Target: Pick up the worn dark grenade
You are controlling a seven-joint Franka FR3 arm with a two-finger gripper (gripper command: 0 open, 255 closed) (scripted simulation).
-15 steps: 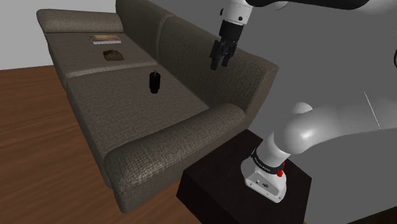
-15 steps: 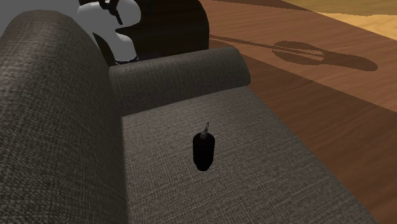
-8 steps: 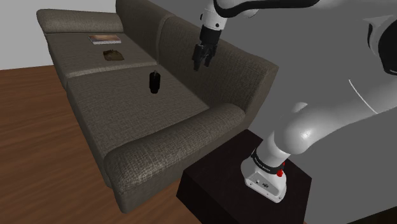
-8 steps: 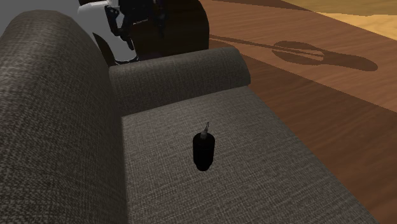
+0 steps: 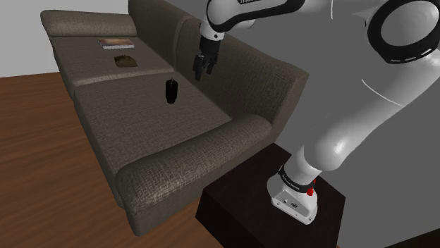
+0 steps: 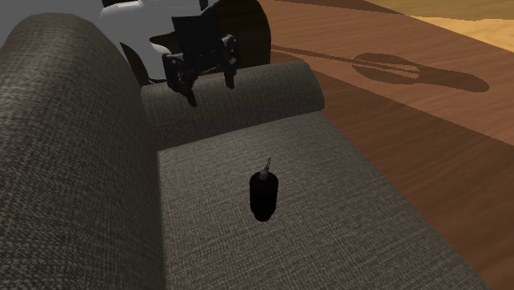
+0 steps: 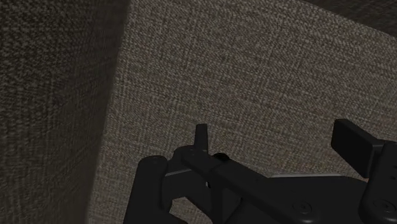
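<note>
Shoulder view: a dark brown woven sofa (image 5: 155, 120) is seen against a plain grey wall (image 5: 324, 77), with a reddish wooden floor (image 5: 42, 155) in front of it and the robot's dark stand (image 5: 233, 204) set beside the near armrest (image 5: 197, 151). The grenade (image 5: 171, 91), black and upright, is stood on the seat cushion somewhat nearer the backrest than the front edge, with bare fabric on every side of it. On the far cushion a flat book (image 5: 113, 43) and a small brownish item (image 5: 125, 61) are laid, well apart from the grenade. The gripper (image 5: 202, 74) is held in the air in front of the backrest, above the grenade and to the shoulder view's right of it, without touching it. In the second exterior view the gripper (image 6: 212, 93) is seen over the armrest (image 6: 239, 99) end of the seat (image 6: 346, 189), beyond the grenade (image 6: 264, 196), and sunlit floor (image 6: 428, 107) crossed by a long shadow is shown past the cushion's front edge. In the wrist view the gripper (image 7: 277, 143) is pointed at the sofa fabric (image 7: 254, 76), its jaws spread wide with nothing between them.
</note>
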